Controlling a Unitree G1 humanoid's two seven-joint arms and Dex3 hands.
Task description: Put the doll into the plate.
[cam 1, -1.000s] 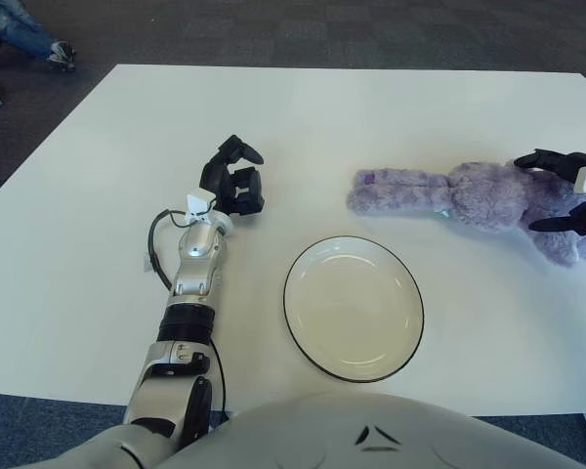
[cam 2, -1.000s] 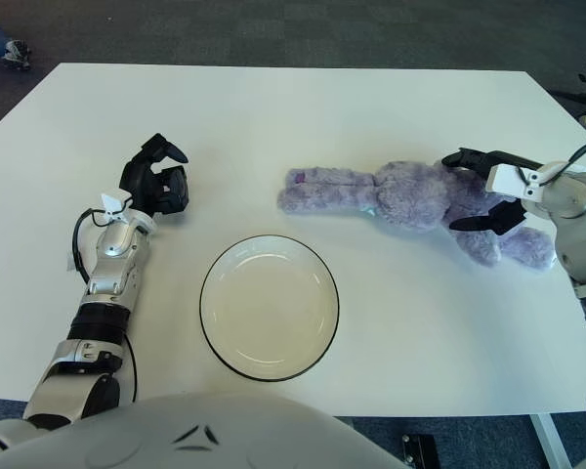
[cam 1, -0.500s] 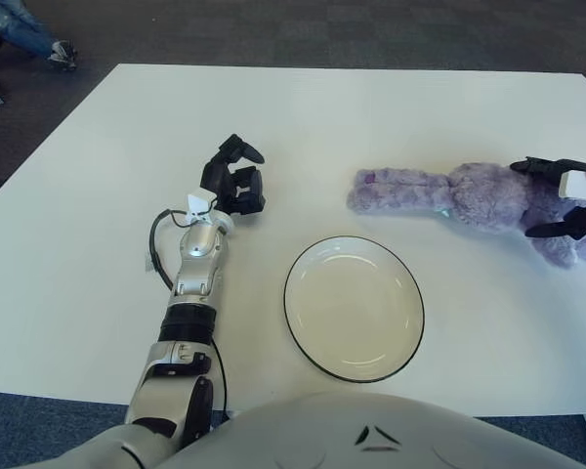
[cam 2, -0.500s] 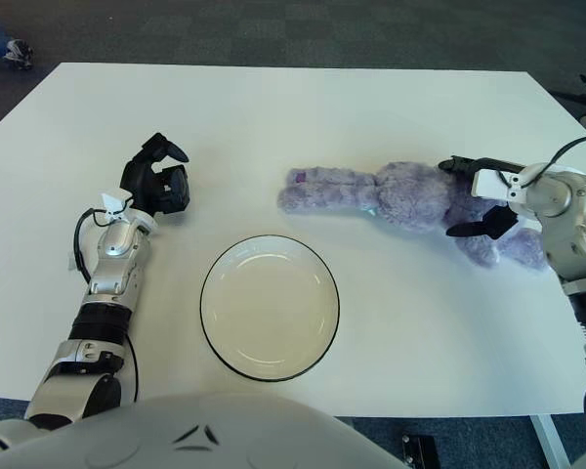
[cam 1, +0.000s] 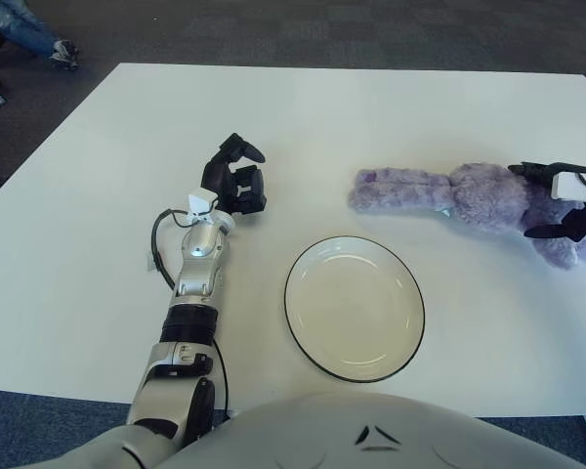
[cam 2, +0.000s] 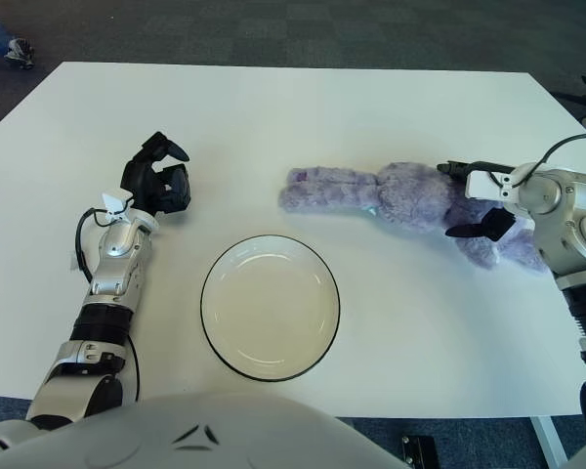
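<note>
Fingers of the right hand straddle the doll, grip unclear; plate empty; left hand curled.

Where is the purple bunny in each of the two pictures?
Left eye view: the purple doll lies right of centre, reaching the right edge, above and right of the plate.
Right eye view: the doll lies nearer the middle.
Shared landmark: the black-rimmed plate, below and left of the doll in both.
</note>
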